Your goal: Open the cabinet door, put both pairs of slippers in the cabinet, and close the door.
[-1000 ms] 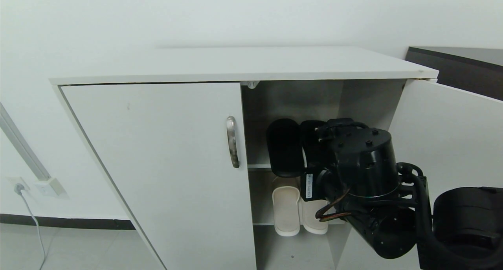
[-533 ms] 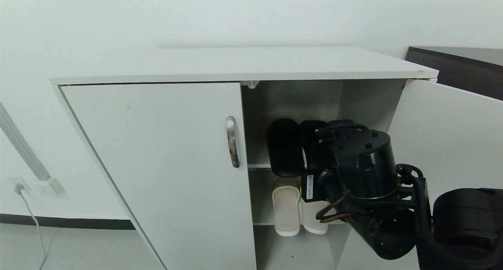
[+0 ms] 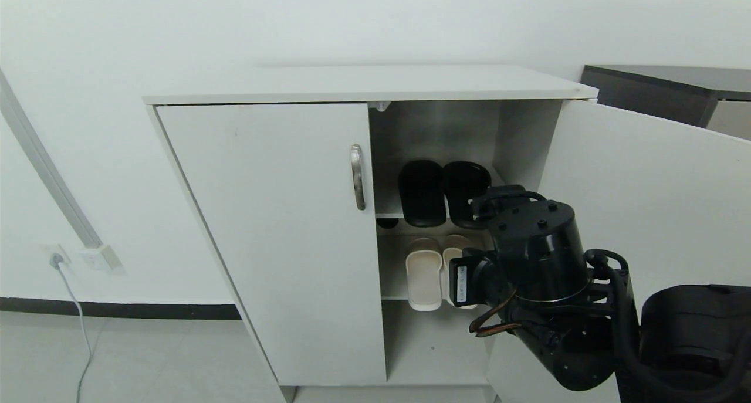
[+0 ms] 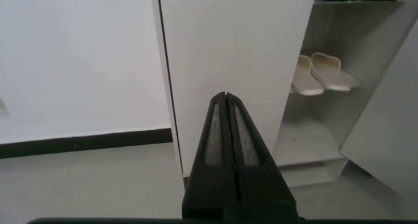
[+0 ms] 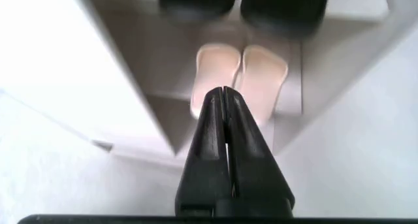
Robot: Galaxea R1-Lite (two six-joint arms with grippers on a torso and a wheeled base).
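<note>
Black slippers [image 3: 421, 193] centre frame, cream slippers [image 3: 423, 272] below part-hidden by right arm [image 3: 540, 256], open cabinet door [image 3: 645, 180] cut off right, left gripper [image 4: 225, 98] and right gripper [image 5: 224, 93] both pinched together.

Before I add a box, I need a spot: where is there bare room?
The bottom shelf, under the cream slippers, is bare, as is the cabinet top. Above that shelf it is crowded: the cream pair, then black slippers.

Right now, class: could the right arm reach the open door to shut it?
Probably yes. The right gripper, shut and empty, is close beside the open door, and nothing stands between them.
</note>
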